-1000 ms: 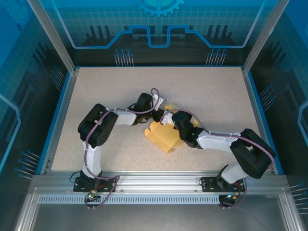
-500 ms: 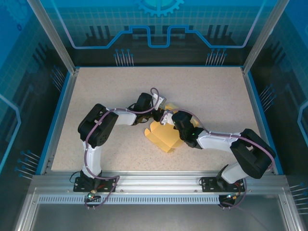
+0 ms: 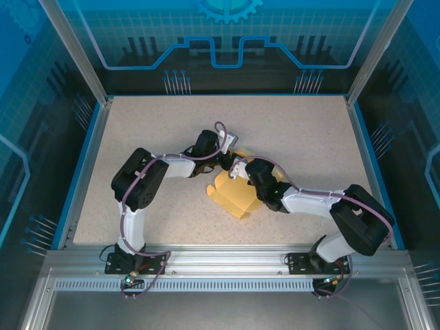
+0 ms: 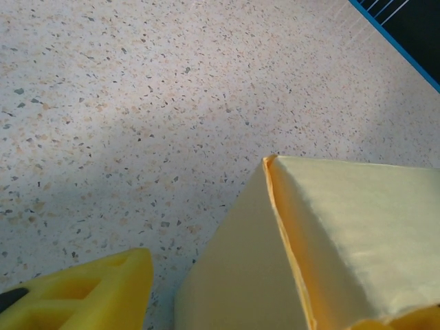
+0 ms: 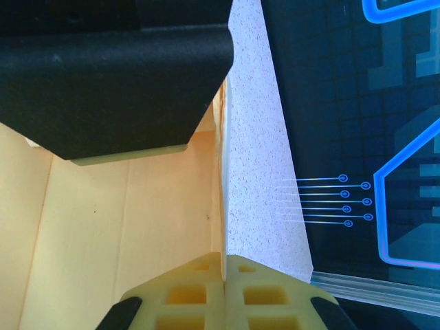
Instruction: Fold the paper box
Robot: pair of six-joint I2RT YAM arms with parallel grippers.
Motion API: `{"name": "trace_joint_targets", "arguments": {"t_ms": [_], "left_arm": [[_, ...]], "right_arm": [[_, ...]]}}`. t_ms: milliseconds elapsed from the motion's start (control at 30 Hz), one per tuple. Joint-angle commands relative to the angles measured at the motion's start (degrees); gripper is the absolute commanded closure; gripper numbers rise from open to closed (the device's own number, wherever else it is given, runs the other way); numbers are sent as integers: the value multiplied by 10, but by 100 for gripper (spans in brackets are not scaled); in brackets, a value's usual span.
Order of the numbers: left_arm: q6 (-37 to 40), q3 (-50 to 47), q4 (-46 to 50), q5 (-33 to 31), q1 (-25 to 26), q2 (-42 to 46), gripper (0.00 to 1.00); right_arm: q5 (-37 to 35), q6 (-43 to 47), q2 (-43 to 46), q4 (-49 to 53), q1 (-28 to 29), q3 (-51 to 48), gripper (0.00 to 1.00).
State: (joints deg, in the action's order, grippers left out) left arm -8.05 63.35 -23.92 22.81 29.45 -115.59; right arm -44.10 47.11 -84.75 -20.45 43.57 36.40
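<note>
Top external: left arm (image 3: 168, 167) and right arm (image 3: 309, 201) bend toward paper box (image 3: 234, 196).

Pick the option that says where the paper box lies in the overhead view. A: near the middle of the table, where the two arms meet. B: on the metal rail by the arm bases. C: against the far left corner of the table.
A: the pale yellow paper box lies on the speckled table near its middle, well away from every edge.

The left arm (image 3: 139, 182) and right arm (image 3: 359, 223) are showing black joints, white links and yellow fingers (image 5: 184, 295). Lilac cables (image 3: 126, 227) are trailing along both.
</note>
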Motion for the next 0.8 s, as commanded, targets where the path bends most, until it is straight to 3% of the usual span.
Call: {"name": "trace_joint_targets", "arguments": {"t_ms": [0,267,767], "left_arm": [[-13,23,-13,18,-2,-14,48],[-34,21,-17,-31,0,-15,62],[-92,21,7,-195,8,-11,82]], "right_arm": [[22,-6,6,29,9,-11,98],[30,-17,8,32,9,-10,98],[54,-39,30,43,9,-13,98]]}}
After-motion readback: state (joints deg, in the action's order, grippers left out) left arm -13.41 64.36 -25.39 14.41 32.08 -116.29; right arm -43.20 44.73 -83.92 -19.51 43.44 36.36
